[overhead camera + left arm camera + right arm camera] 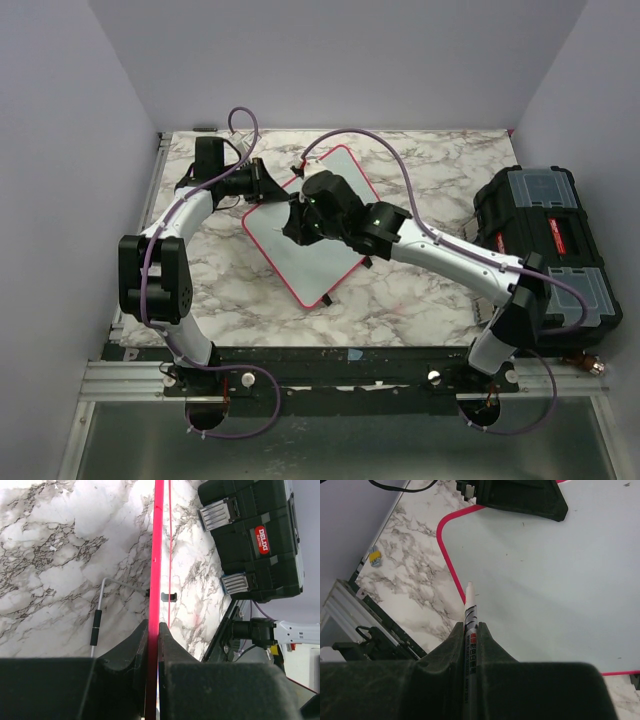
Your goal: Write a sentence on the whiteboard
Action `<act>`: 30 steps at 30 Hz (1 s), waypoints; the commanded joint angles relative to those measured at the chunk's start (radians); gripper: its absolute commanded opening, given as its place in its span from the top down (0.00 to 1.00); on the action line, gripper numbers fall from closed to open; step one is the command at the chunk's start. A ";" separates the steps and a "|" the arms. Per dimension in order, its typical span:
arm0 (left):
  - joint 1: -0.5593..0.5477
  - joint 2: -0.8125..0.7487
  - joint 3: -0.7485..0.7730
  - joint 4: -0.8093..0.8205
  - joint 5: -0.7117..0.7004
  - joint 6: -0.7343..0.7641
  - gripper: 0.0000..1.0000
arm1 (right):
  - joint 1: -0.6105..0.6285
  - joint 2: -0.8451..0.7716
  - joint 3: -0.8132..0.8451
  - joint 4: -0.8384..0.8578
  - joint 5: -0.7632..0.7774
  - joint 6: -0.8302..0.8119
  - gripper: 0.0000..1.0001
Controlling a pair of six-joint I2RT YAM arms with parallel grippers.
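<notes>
Right hand (470,626) around marker (470,605) at whiteboard (545,580) edge; black toolbox (548,245) closed.

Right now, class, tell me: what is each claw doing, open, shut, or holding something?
Left claw: closed on the whiteboard, on its red edge.
Right claw: closed on a marker.

Robot lab cell: plain lilac walls (330,60), marble-print table (230,290), aluminium mounting rail (120,380), black toolbox (545,240).
</notes>
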 commanded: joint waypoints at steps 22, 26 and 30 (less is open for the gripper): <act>-0.004 -0.056 -0.021 0.054 -0.014 0.037 1.00 | 0.079 0.255 0.278 -0.143 0.242 0.042 0.99; -0.005 -0.058 -0.024 0.057 -0.015 0.036 1.00 | 0.077 0.267 0.290 -0.136 0.237 0.036 0.99; -0.006 -0.058 -0.024 0.058 -0.014 0.036 1.00 | 0.079 0.280 0.303 -0.140 0.244 0.036 0.99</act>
